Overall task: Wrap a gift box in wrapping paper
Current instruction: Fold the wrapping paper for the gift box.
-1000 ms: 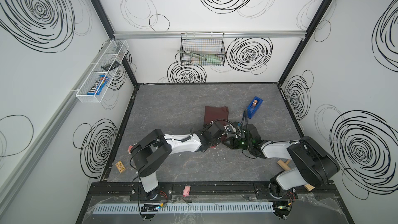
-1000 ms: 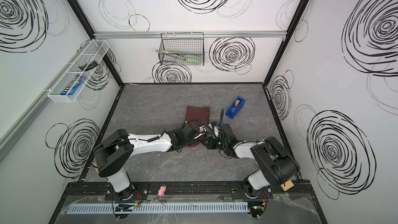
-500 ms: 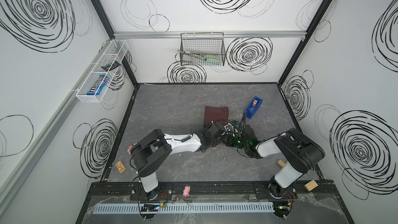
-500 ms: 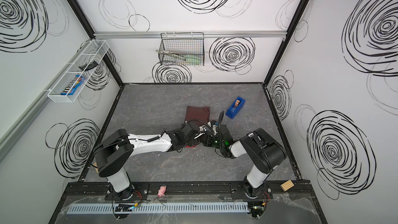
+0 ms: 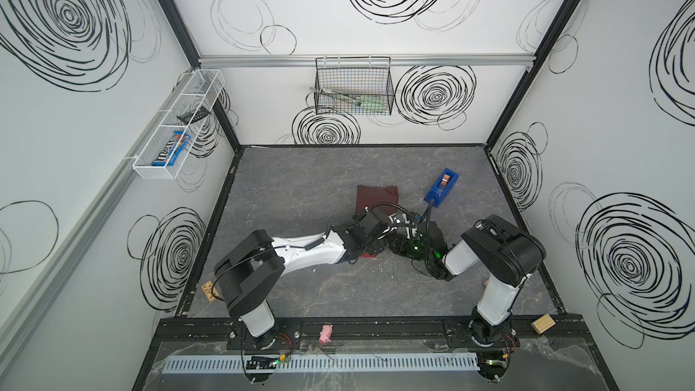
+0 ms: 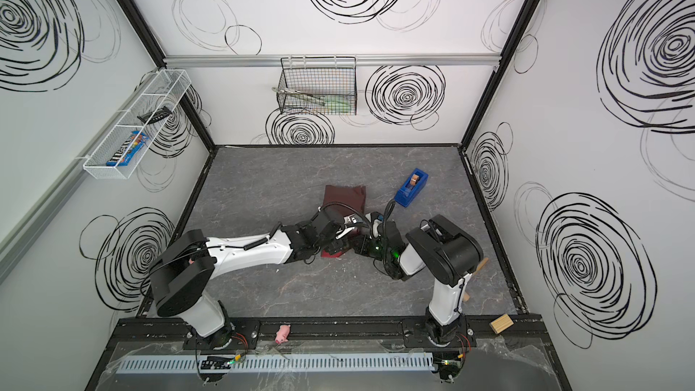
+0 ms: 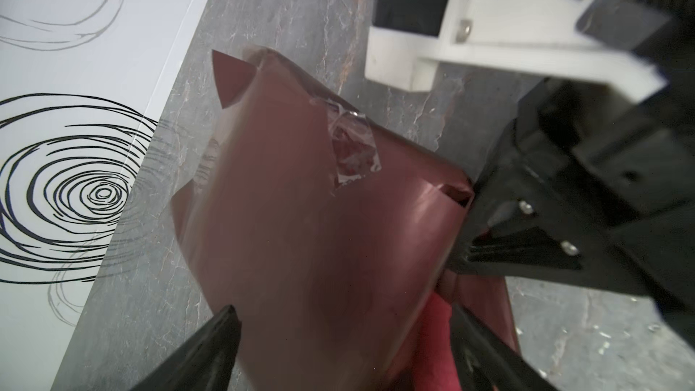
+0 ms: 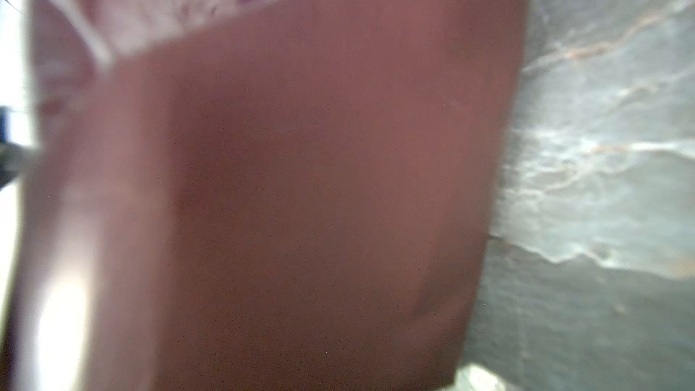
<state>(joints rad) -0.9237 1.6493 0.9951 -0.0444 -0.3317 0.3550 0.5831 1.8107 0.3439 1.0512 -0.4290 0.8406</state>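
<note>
1. Table (image 5: 301,182): grey marble top. The left arm (image 5: 301,253) and right arm (image 5: 500,253) meet near its centre and cover most of the work in both top views.
2. Wrapping paper (image 5: 377,197): maroon, folded round a block mid-table, slightly toward the right edge. Only its far end shows clearly from above. In the right wrist view the paper (image 8: 301,182) fills most of the frame, blurred.
3. Gift box: fully under the paper, not seen.
4. Tape dispenser (image 5: 440,186): blue, toward the far-right corner, apart from the paper.
5. Left gripper (image 7: 342,310): fingers (image 7: 214,344) are spread wide and straddle the paper. Contact unclear.
6. Right gripper (image 7: 466,227): closed, nose at the paper's end. Can't tell if it pinches paper.
7. Clear tape (image 7: 353,148): crumpled over a seam.
</note>
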